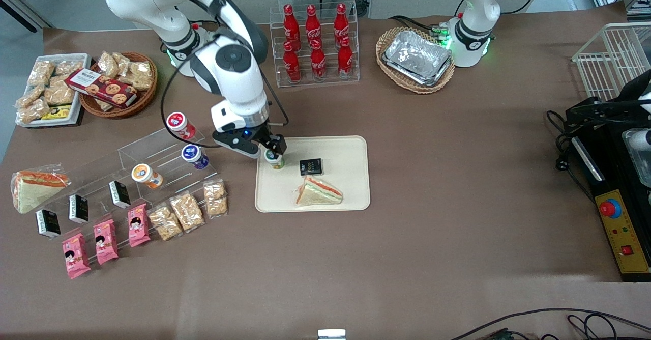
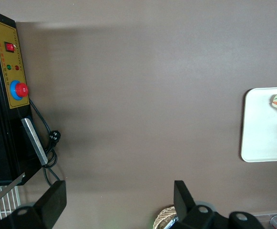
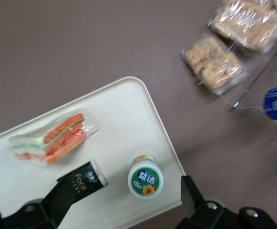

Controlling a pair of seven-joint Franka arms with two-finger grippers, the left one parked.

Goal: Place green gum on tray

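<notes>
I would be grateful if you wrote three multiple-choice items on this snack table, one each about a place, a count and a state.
1. Where does the small green-labelled, white-lidded gum bottle stand?
A. on the large cream-beige rectangular tray
B. in the wicker basket
C. on the clear acrylic shelf

2. How many red cola bottles fill the clear rack?
A. four
B. six
C. eight

3. What is the right arm's two-finger gripper doing?
A. open above the gum
B. shut on the gum
C. shut on the wrapped sandwich

Answers: 1 A, the wrist view shows it upright on the tray beside the small black packet. 2 B, two rows of three. 3 A, both fingers stand apart, clear of the lid.
</notes>
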